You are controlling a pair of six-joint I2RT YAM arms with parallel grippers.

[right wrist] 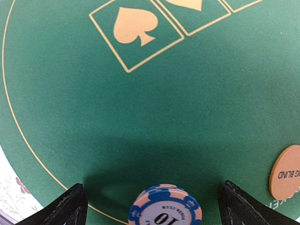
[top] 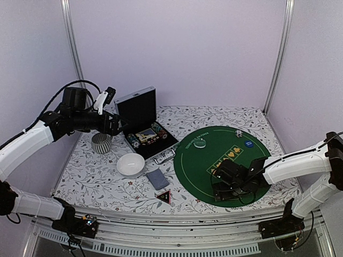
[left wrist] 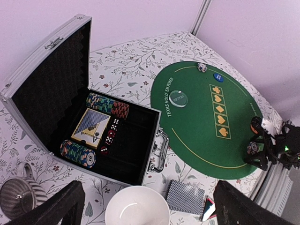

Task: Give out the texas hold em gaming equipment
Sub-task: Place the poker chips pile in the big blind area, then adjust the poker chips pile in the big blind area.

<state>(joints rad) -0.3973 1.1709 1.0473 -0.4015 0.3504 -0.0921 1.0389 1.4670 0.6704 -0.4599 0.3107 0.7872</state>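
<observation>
Right wrist view: my right claw (right wrist: pixel 151 190) stands wide, holding nothing; the blue-edged poker chip (right wrist: pixel 165 213) lies flat on the green mat (right wrist: pixel 140 117) between my fingers (right wrist: pixel 65 206); lifting off crooked, a pad could clip its rim and skid it away

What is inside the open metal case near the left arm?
The case holds two rows of poker chips, a card deck between them and small dice beside the deck. Whatever lies under the deck and chips is covered.
</observation>
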